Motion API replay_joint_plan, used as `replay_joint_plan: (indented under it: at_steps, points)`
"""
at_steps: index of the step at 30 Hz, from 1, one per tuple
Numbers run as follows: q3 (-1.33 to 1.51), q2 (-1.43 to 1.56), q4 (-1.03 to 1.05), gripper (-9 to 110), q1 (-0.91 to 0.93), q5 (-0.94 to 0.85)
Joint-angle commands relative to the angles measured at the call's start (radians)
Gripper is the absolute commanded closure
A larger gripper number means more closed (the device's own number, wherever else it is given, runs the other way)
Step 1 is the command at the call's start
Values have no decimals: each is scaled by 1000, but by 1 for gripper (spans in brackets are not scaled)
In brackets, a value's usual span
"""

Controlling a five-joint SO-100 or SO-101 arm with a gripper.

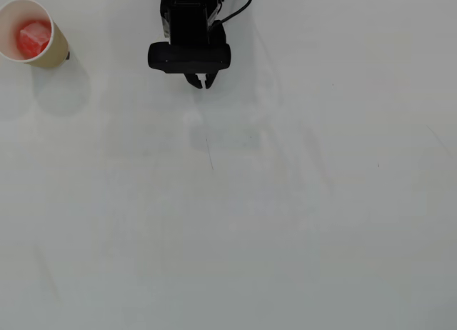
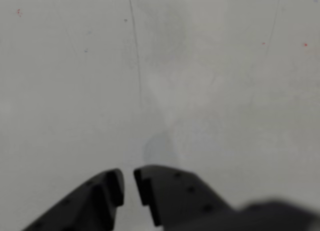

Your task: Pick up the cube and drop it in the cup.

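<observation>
In the overhead view the cube lies inside the cup, which stands on the desk at top left, well left of the arm at top centre.

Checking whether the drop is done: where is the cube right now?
In the overhead view the cube lies inside the cup at the top left corner, well left of the gripper; the wrist view does not show it.

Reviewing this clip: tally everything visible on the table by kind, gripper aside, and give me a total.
Paper cup: 1, beige, at the top left of the overhead view.
Red cube: 1, lying inside the cup.
Total: 2 things.
The gripper holds nothing, its jaws nearly closed; the wrist view shows only bare table beyond the fingers.
</observation>
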Motion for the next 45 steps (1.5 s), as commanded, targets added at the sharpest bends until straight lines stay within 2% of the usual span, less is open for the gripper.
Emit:
replay_joint_plan:
  at_steps: [1,45]
  points:
    - [32,34,0,102,-11,-3]
    - [32,34,2,102,-58,-3]
